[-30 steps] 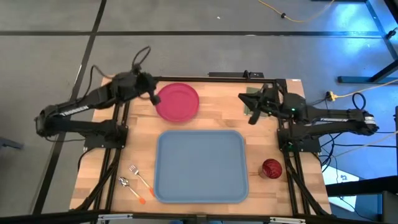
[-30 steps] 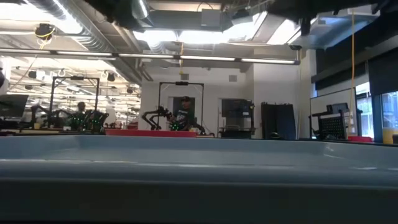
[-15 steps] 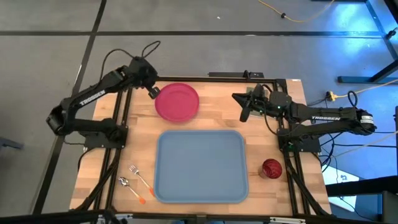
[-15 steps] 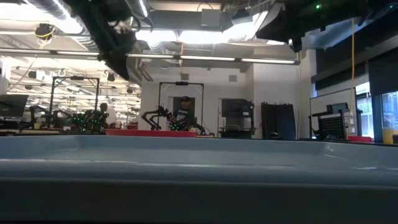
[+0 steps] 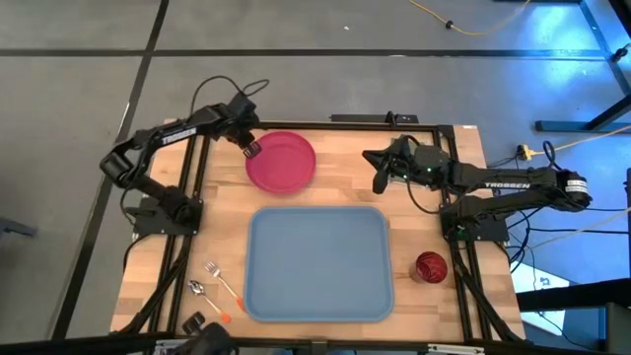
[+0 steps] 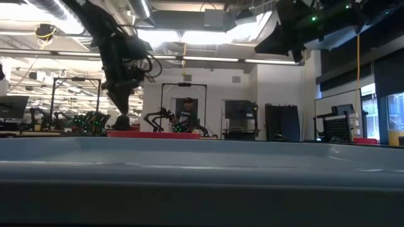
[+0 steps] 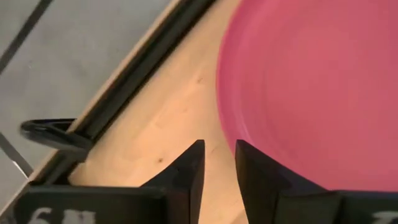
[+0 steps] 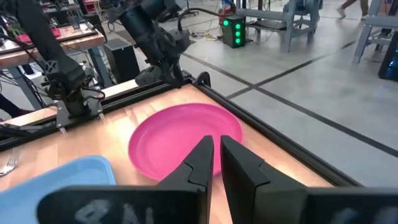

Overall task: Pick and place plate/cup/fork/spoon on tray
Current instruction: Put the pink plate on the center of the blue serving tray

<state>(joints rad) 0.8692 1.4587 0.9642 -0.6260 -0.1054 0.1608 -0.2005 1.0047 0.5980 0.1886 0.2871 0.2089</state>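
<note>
While the plate [image 5: 282, 161] lies on the counter [image 5: 345, 182] at upper centre, the left tool [image 5: 250, 150], narrowly parted, is seen at its left rim; the right tool [image 5: 379, 184] is narrowly parted too.

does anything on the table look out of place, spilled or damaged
Nothing stands out. The pink plate lies flat and whole on the wood, the blue tray sits square and bare, the fork and spoon lie side by side at its left, and the red cup stands at its right. No spill or breakage shows.
</note>
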